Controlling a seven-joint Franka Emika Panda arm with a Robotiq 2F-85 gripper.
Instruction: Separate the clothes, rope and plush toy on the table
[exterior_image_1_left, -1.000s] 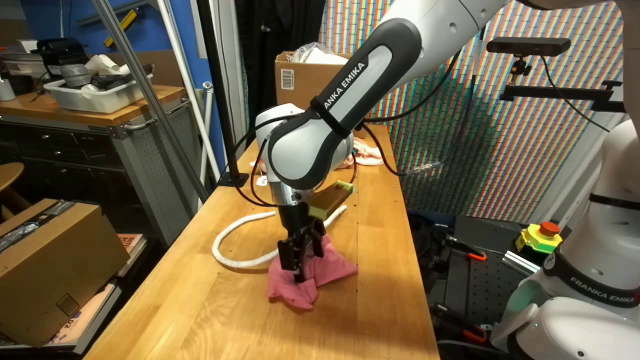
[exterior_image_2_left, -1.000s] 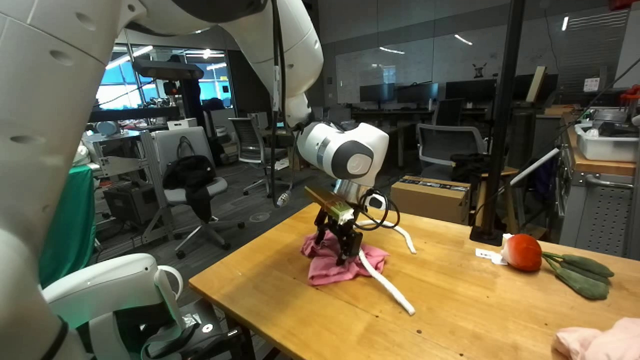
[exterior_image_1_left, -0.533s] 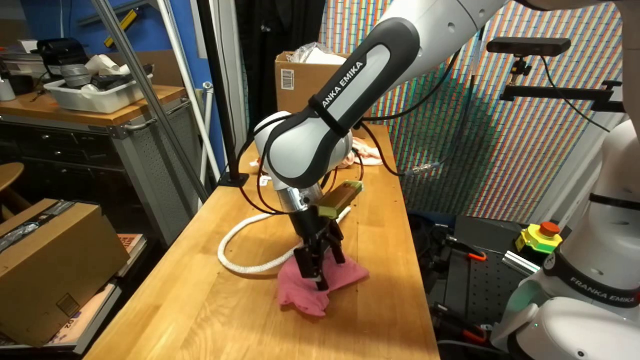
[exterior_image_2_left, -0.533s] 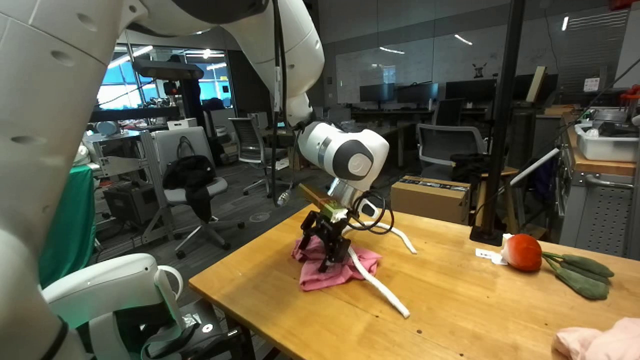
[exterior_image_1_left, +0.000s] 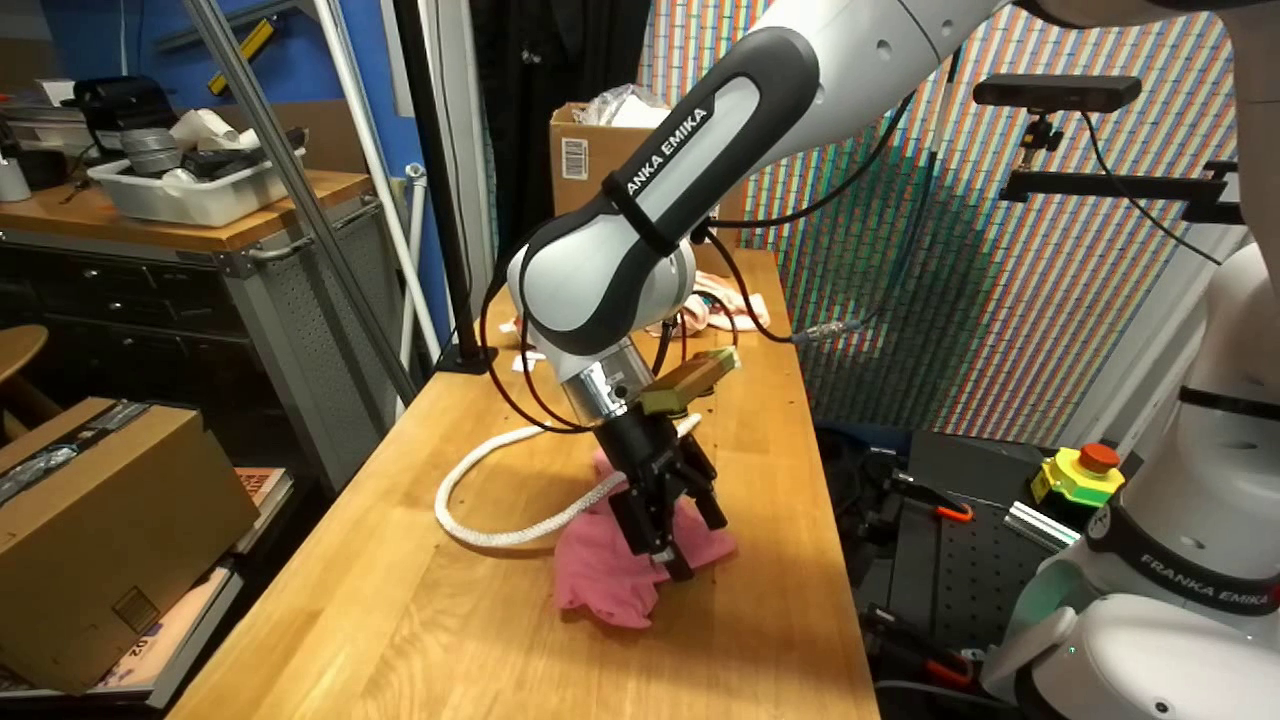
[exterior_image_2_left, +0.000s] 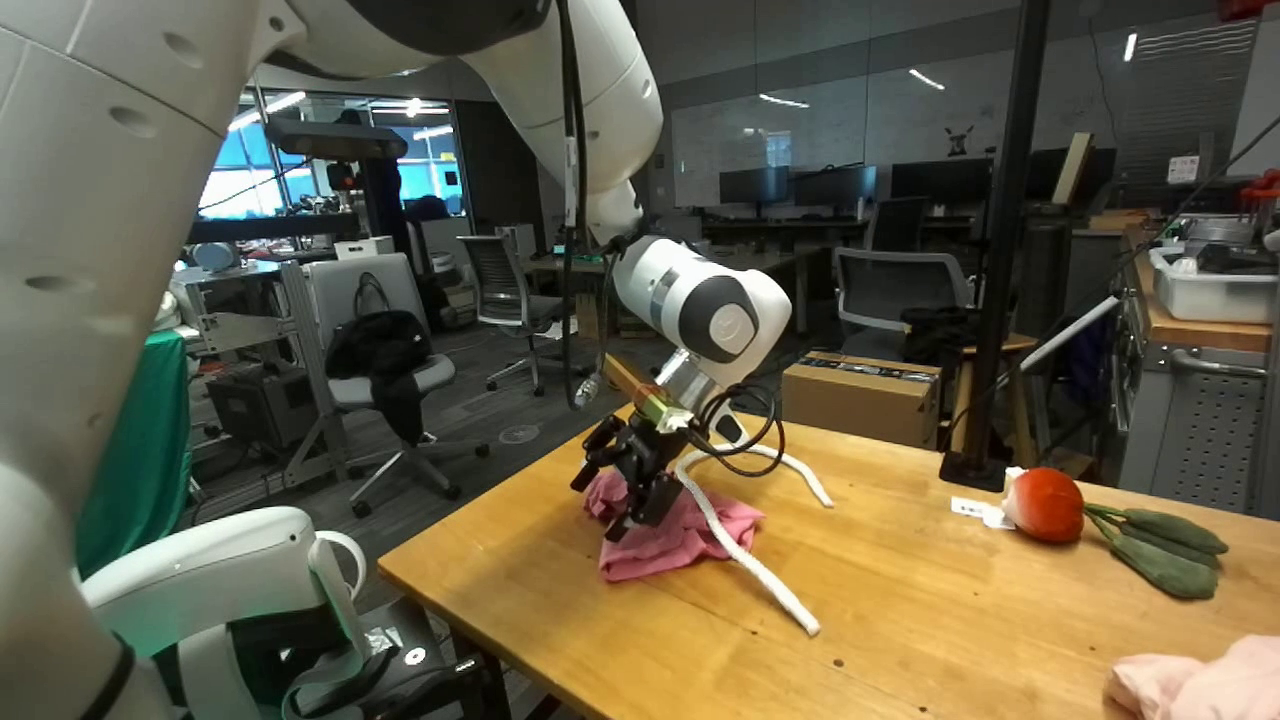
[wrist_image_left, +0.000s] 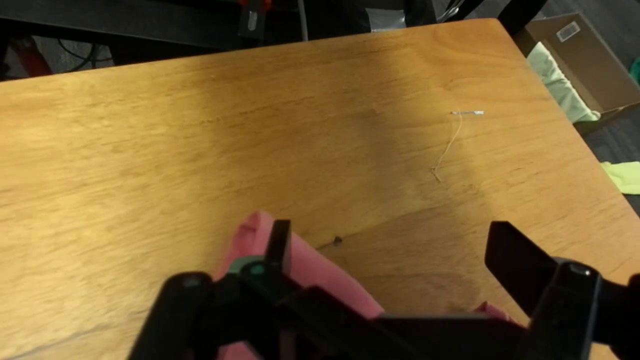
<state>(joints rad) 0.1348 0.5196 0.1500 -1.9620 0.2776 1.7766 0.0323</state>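
A crumpled pink cloth (exterior_image_1_left: 603, 580) lies on the wooden table; it also shows in an exterior view (exterior_image_2_left: 675, 540) and the wrist view (wrist_image_left: 325, 277). A white rope (exterior_image_1_left: 485, 537) curves beside it and runs partly over it, also in an exterior view (exterior_image_2_left: 750, 562). A plush toy (exterior_image_2_left: 1043, 507), red with green leaves, lies farther along the table. Light pink cloth (exterior_image_2_left: 1205, 685) lies near it, partly out of frame. My gripper (exterior_image_1_left: 698, 548) is tilted above the pink cloth. In the wrist view its fingers (wrist_image_left: 390, 230) are wide apart with nothing between them.
A black post (exterior_image_2_left: 972, 470) stands at the table's edge. A cardboard box (exterior_image_1_left: 625, 170) stands at the table's far end. A small thin object with a thread (wrist_image_left: 467, 113) lies on the table near its corner. The arm's cables (exterior_image_2_left: 760, 440) hang low beside the gripper.
The pink cloth and rope first shifted with my gripper, toward the right in an exterior view. Then my gripper tilted and rose off the cloth, which stayed in place.
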